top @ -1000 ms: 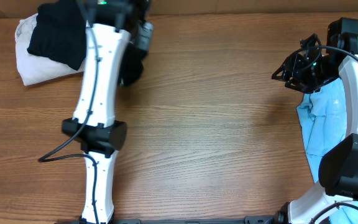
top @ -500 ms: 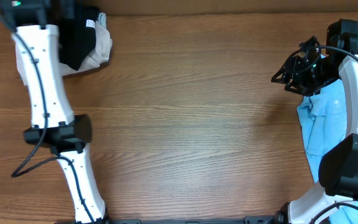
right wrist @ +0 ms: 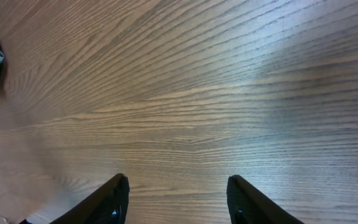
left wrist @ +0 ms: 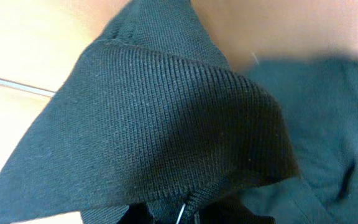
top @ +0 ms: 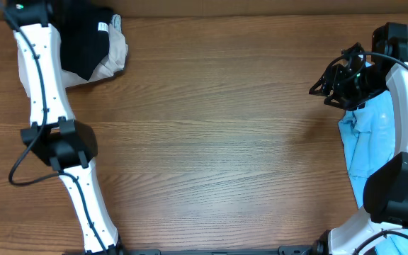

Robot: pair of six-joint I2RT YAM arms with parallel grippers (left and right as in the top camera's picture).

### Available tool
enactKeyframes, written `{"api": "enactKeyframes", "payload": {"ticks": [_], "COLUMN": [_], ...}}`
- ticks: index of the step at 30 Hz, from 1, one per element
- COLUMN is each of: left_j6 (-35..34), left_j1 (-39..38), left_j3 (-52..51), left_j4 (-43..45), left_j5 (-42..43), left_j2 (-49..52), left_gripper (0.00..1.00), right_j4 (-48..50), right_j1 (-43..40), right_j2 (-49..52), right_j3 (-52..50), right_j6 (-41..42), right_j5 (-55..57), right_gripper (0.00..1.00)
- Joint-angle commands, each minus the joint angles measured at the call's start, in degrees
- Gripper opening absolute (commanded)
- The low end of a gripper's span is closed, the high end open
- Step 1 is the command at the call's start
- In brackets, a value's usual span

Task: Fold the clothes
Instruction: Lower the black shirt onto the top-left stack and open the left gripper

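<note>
The clothes lie in two places. A black shirt (top: 83, 46) with a small white mark (top: 103, 27) is draped over a cream garment (top: 112, 60) at the back left corner. In the left wrist view another black garment, of ribbed fabric (left wrist: 166, 124), fills the frame, and my left gripper (left wrist: 185, 214) is shut on a fold of it. The overhead view hides that gripper's fingers. A light blue garment (top: 370, 142) lies crumpled at the right edge. Just left of it and above bare wood, my right gripper (top: 321, 85) (right wrist: 178, 186) hangs open with nothing between its fingers.
The left arm (top: 44, 106) runs along the table's left side from front to back. The right arm (top: 402, 106) curves over the blue garment. Brown wooden tabletop (top: 218, 142) spans the middle between the two arms.
The left arm has swung from nearer the middle to the far left edge, still gripping a separate black garment; the right part of the black and cream pile now shows. The right arm has not moved.
</note>
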Motion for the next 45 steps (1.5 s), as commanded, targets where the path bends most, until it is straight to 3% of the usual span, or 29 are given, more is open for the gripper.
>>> {"api": "enactKeyframes", "payload": {"ticks": [1, 3, 4, 6, 7, 8, 9, 12, 19, 25, 32, 38, 45], "left_j6": [3.9, 3.9, 3.9, 2.6, 1.3, 0.3, -0.6, -5.3, -23.6, -30.4, -39.4, -37.0, -32.5], "left_j1": [-1.3, -2.0, -3.1, -4.7, -5.7, -6.6, -7.8, -10.4, -11.0, -4.7, 3.7, 6.6, 6.7], "left_j3": [-2.1, -2.2, -2.2, -2.2, -2.2, -2.2, -2.2, -1.9, 3.6, 5.9, 4.1, 3.3, 3.2], "left_j4": [-1.1, -2.9, -4.9, -6.1, -6.1, -5.9, -5.6, -4.9, -6.7, -3.5, 0.2, -0.3, -9.7], "left_j5": [-0.2, 1.1, 4.2, 7.4, 7.8, 7.8, 7.7, 7.2, 7.0, 9.6, 15.4, 17.2, 15.1], "left_j2": [4.8, 6.5, 7.4, 7.5, 7.5, 7.5, 7.5, 7.4, 1.3, -4.7, -0.5, 7.8, 19.1], "left_gripper": [0.04, 0.04, 0.14, 0.47, 0.75, 0.93, 1.00, 1.00, 1.00, 1.00, 1.00, 1.00, 1.00], "right_j4": [0.7, 1.0, 1.4, 1.8, 1.9, 2.0, 1.8, 0.9, 0.3, 0.6, 0.3, 0.3, 0.2], "right_j1": [0.0, 0.0, 0.0, 0.0, 0.0, 0.0, 0.1, 0.4, 0.4, 0.4, 0.4, 0.4, 0.5], "right_j2": [-0.9, -0.9, -0.9, -0.9, -0.9, -0.9, -0.9, -0.9, -0.9, -0.9, -0.9, -0.9, -0.9], "right_j3": [1.2, 1.2, 1.2, 1.2, 1.2, 1.2, 1.2, 1.2, 1.2, 1.2, 1.2, 1.2, 1.2], "right_j6": [0.7, 1.3, 1.5, 1.5, 1.5, 1.6, 1.7, 1.6, 1.4, 1.5, 1.5, 1.7, 1.7], "right_j5": [0.0, 0.0, 0.0, 0.0, 0.0, -0.1, -0.1, 0.0, 0.7, 1.0, 1.0, 1.0, 0.8], "right_gripper": [0.55, 0.54, 0.55, 0.55, 0.54, 0.55, 0.55, 0.55, 0.55, 0.55, 0.55, 0.54, 0.54]}}
